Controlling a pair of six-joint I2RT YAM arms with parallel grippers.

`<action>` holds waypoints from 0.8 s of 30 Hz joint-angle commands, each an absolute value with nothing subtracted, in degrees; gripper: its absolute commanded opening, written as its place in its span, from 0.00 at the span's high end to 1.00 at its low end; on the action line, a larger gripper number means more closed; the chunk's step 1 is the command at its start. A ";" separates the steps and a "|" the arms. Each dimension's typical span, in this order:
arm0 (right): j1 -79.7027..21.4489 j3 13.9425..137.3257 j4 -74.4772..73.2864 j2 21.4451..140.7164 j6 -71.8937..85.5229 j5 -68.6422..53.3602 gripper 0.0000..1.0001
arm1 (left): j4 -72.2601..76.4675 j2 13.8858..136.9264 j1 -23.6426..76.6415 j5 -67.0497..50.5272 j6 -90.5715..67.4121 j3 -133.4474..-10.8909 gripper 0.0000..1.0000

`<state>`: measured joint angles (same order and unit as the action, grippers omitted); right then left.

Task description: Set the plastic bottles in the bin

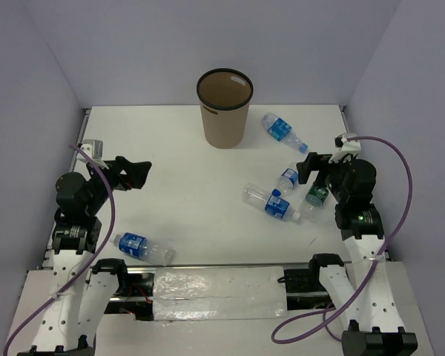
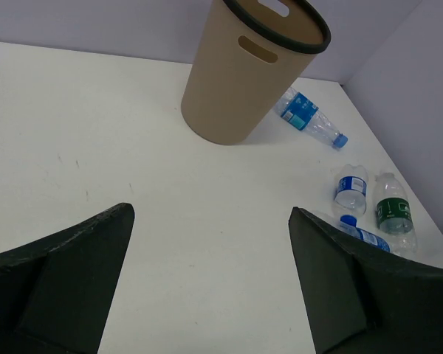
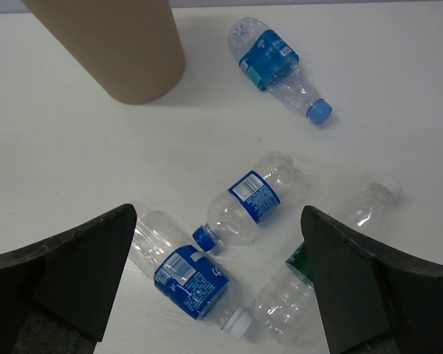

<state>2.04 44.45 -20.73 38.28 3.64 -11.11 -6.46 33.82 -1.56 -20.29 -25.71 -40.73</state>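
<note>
- Five plastic bottles lie on their sides on the counter (image 1: 170, 156).
- My left fingers (image 2: 66, 280) stand wide apart, holding nothing.
- The near-left bottle (image 1: 142, 247), blue-labelled, lies by the left arm's base.
- The bin (image 1: 224, 111) stands upright at the far middle.
- The far bottle (image 1: 284, 131) lies just right of it.
- Nearer to me cluster the middle bottle (image 1: 288, 178), the white-capped blue bottle (image 1: 273, 204) and the green-labelled bottle (image 1: 317, 194).
- My right fingers (image 3: 66, 273) gape above that cluster, gripping nothing.

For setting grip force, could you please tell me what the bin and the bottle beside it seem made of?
The bin looks like matte tan plastic, possibly fibreboard: dull even wall, cut-out handle slot, black rim. The bottle looks like thin clear plastic: see-through, glossy highlights, blue cap.
</note>
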 commanded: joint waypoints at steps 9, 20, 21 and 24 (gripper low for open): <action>1.94 42.54 -26.00 33.75 -16.51 -37.61 0.00 | -12.90 39.36 -1.14 -16.70 -39.60 -44.64 0.00; -5.00 47.55 -35.95 38.23 -24.09 -39.20 0.00 | -56.05 46.14 -0.44 -0.91 -58.88 -53.08 0.02; -5.36 47.64 -36.03 38.15 -24.00 -38.94 0.00 | -60.77 46.93 1.21 -0.36 -61.15 -53.09 0.03; -6.06 47.20 -35.51 37.01 -23.73 -39.11 0.00 | -66.42 46.67 2.19 4.03 -64.50 -52.30 0.03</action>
